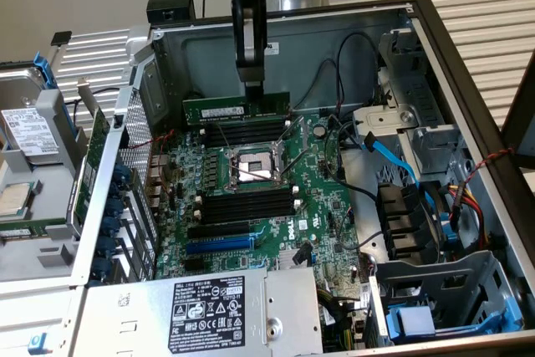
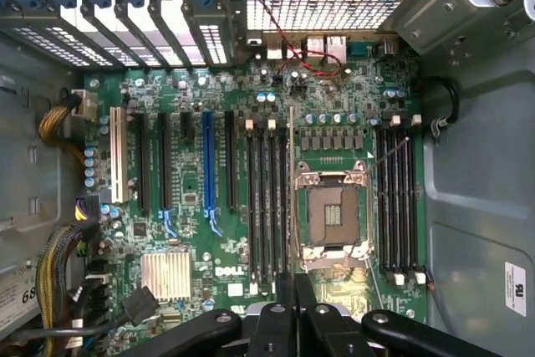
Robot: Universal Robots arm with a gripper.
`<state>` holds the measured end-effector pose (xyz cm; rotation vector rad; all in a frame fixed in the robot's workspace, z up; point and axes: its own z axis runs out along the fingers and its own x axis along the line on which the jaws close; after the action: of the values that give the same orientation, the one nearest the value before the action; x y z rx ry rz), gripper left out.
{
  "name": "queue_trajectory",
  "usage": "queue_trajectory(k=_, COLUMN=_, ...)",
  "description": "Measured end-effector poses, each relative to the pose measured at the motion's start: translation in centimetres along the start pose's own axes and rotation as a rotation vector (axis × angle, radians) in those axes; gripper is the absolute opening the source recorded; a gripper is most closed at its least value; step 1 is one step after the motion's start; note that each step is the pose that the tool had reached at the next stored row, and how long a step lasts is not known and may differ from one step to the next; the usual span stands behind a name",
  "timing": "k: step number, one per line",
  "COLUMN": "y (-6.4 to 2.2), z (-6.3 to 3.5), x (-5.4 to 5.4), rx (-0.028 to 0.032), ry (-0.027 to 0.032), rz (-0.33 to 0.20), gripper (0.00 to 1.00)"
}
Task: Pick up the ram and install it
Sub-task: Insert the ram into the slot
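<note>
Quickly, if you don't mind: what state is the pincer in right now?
The pincer: closed, holding the green memory stick.

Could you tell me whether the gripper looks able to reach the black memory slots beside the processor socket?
Probably yes. The gripper, jaws shut on the long green circuit-board stick, hangs higher than the black memory slots with white end clips. These look empty, and no cable seems to lie across them.

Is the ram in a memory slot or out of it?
Out. The ram hangs on edge in the shut fingers, clear above the black memory slots.
</note>
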<state>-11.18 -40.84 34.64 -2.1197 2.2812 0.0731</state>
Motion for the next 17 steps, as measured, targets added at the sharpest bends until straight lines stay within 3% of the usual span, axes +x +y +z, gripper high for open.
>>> queue_trajectory(k=7, y=0.08, z=1.02, x=0.08, rx=0.0002, ry=-0.0065, rz=-0.006, gripper=0.12)
queue_trajectory(k=13, y=0.06, z=1.08, x=0.28, rx=-0.001, ry=-0.0066, rz=-0.007, gripper=0.12)
queue_trajectory(k=17, y=0.0, z=1.16, x=0.99, rx=-0.0012, ry=-0.0101, rz=-0.007, gripper=0.12)
